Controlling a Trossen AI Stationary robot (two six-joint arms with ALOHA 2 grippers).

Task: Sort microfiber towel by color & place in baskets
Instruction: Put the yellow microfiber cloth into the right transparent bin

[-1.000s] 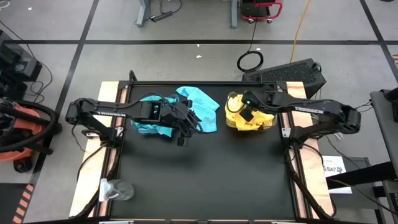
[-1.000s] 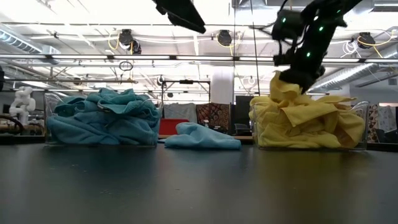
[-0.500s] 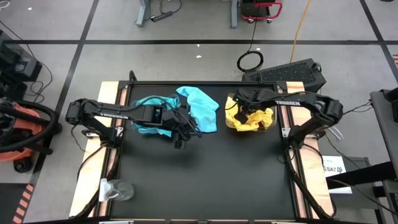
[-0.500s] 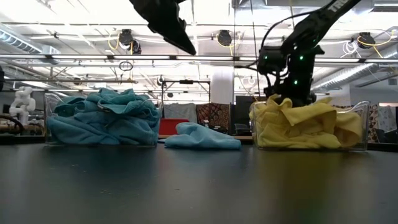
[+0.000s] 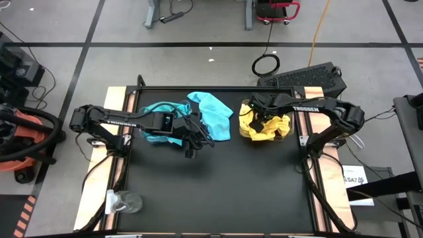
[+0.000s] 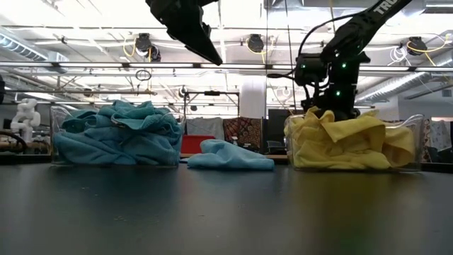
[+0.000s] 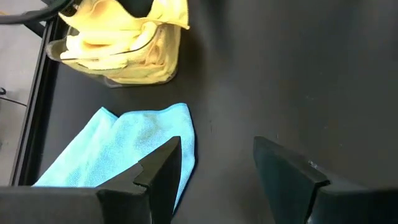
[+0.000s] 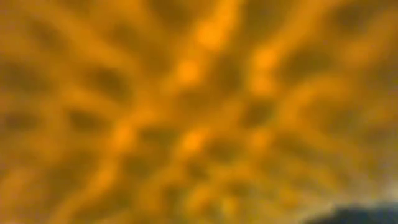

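A clear basket (image 6: pixel 54 117) on the left holds a heap of teal-blue towels (image 6: pixel 117 134). A second basket (image 6: pixel 416 134) on the right holds yellow towels (image 6: pixel 350 142). One loose teal towel (image 5: pixel 215 114) lies flat on the table between them, also in the left wrist view (image 7: pixel 124 149). My right gripper (image 6: pixel 328 111) points steeply down into the yellow heap, shut, its fingertips sunk in cloth. My left gripper (image 7: pixel 217 168) hovers open above the table, just near of the loose teal towel, with nothing between its fingers. My right gripper comes from above, pointing down, at the top of the yellow towel heap (image 6: pixel 318 119) at the basket's left end. The yellow cloth hides the fingertips, so which part or how many layers they have cannot be told. The cloth rests slack in the basket.
The black tabletop (image 5: pixel 218 185) stretches toward the near edge. A clear cup-like thing (image 5: pixel 125 201) lies by the table's near left edge. The room's floor and cables lie beyond the far edge.
My right gripper has gone down into the right basket and tipped more steeply downward; the yellow towel that hung drawn up below it has sunk onto the heap. My left gripper has come down a little and stayed open.
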